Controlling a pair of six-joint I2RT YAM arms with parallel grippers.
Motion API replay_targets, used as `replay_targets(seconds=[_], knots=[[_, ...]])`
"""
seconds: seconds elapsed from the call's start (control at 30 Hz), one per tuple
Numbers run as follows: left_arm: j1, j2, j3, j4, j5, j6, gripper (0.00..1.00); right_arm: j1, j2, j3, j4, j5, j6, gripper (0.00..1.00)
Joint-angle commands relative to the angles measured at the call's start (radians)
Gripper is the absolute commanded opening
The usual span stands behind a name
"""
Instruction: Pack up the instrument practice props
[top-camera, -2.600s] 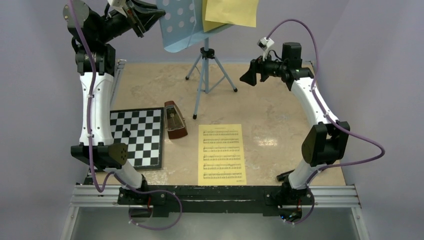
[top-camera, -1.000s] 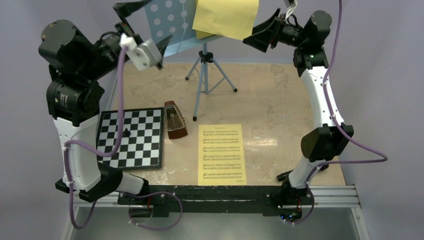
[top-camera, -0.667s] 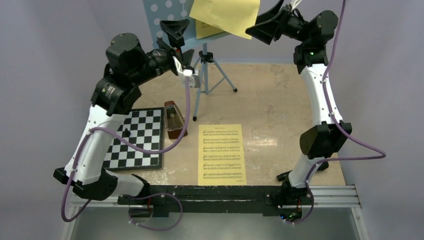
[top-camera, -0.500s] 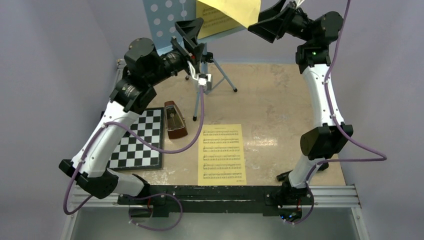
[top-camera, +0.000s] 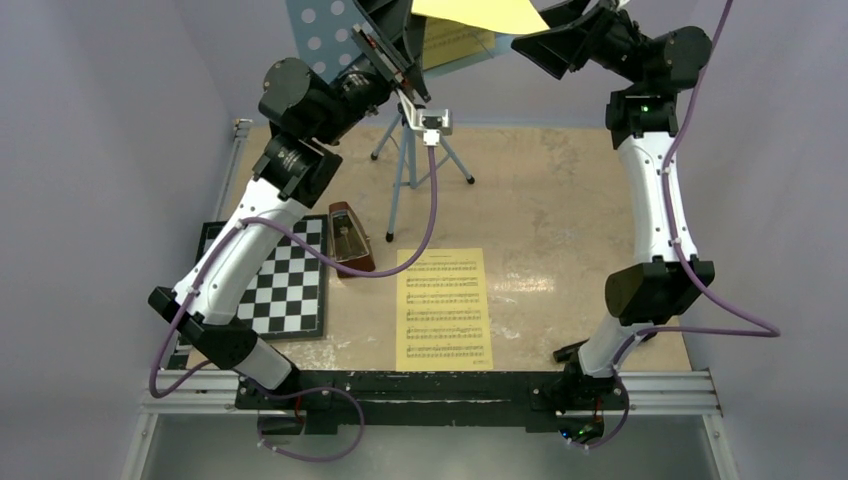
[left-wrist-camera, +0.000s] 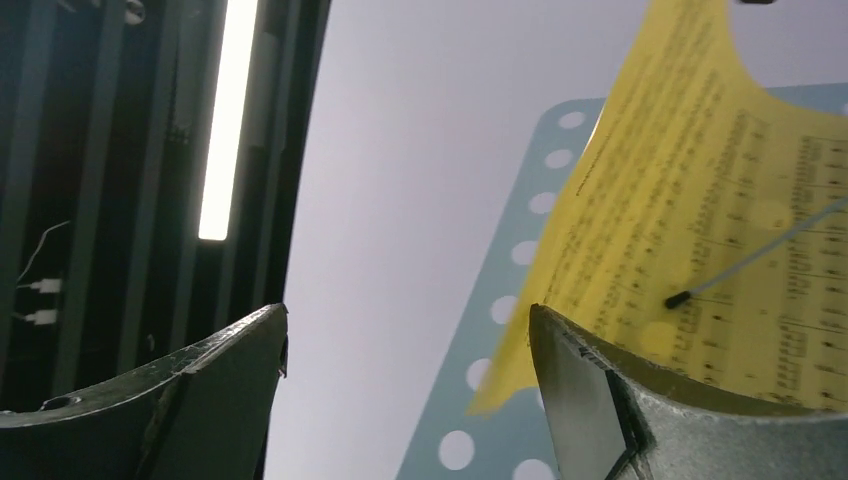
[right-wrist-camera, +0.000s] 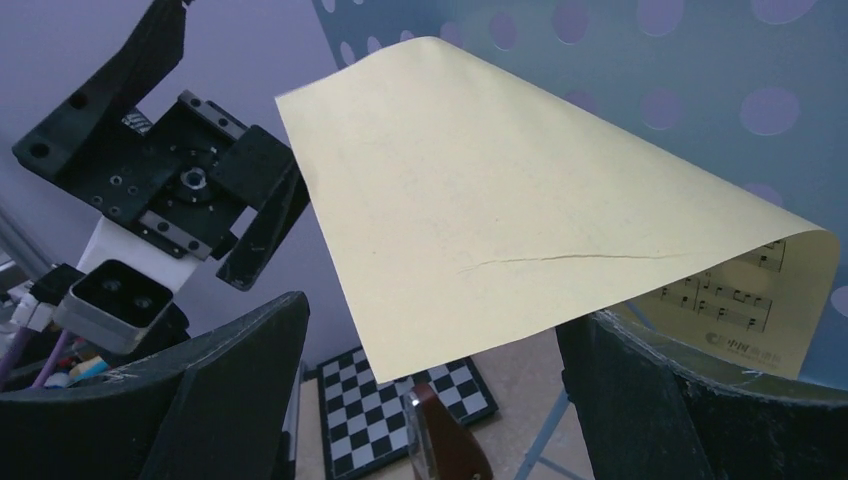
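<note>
Left end effector and right end effector gape empty beside yellow music sheet — poised to clear light-blue perforated stand.

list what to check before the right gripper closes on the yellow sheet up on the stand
1. right gripper open: ok, jaws wide apart.
2. left gripper open and holding nothing: ok.
3. yellow sheet flat against the music stand: not ok, it curls forward off the plate.
4. sheet edge between the right jaws: ok.
5. tripod legs spread, stand upright: ok.
</note>
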Motion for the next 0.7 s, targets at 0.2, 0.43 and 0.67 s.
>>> replay_targets(seconds=[0.2,0.43,0.67], knots=[[0.007,0.069,0.188,-0.01,0.019,0.04,0.78,-0.02,-0.049,-0.02,0.04,0.025,-0.007,0.98],[0.009,0.105,0.282,-0.214,0.047,0.067,0.58,-0.02,-0.049,-0.025,0.037,0.025,-0.016,0.98],[0.009,0.116,0.303,-0.285,0.061,0.077,0.37,-0.02,-0.052,-0.036,0.041,0.024,-0.017,0.98]])
